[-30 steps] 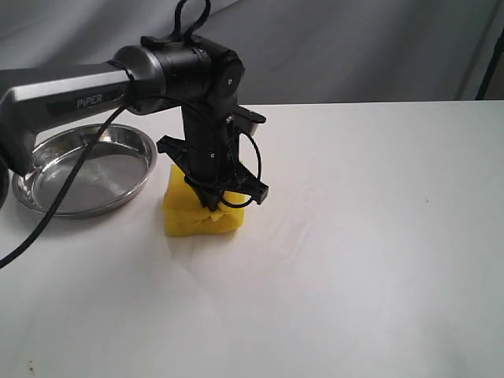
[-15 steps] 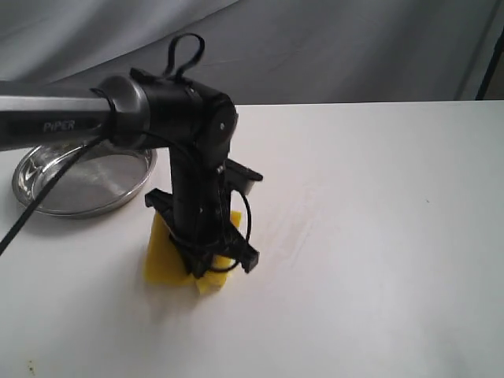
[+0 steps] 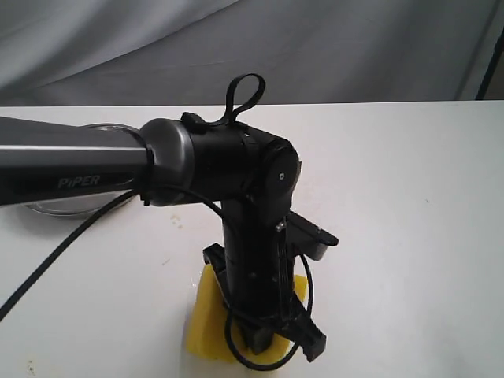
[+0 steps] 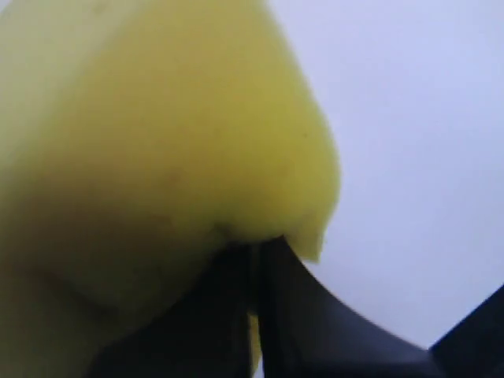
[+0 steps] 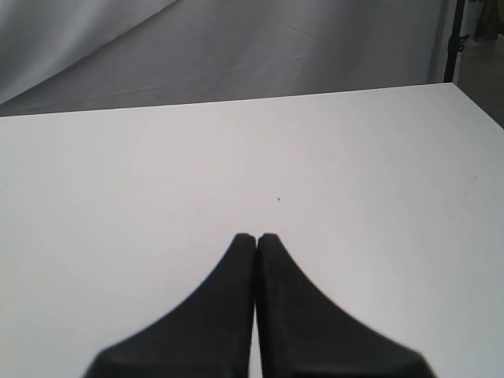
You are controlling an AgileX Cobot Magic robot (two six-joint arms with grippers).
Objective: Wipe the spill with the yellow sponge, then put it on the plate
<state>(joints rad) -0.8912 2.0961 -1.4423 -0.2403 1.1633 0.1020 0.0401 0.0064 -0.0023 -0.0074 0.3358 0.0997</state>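
Left end effector (image 4: 256,246): jaws drawn together, pinching a fold of the yellow sponge (image 3: 206,319). The foam bulges out around the tips in the left wrist view. The sponge sits directly under the end effector, its base resting on the white bench (image 3: 394,197). The plate (image 3: 55,210) lies well apart from this end effector, mostly hidden behind the arm's forearm. Spill: not discernible. Right end effector (image 5: 256,238): jaws together, gripping nothing, above bare bench.

A plain white flat table (image 3: 409,197) carries a thick yellow foam sponge (image 3: 206,319) near the front; a shiny round steel plate (image 3: 67,209) sits far left, mostly hidden.
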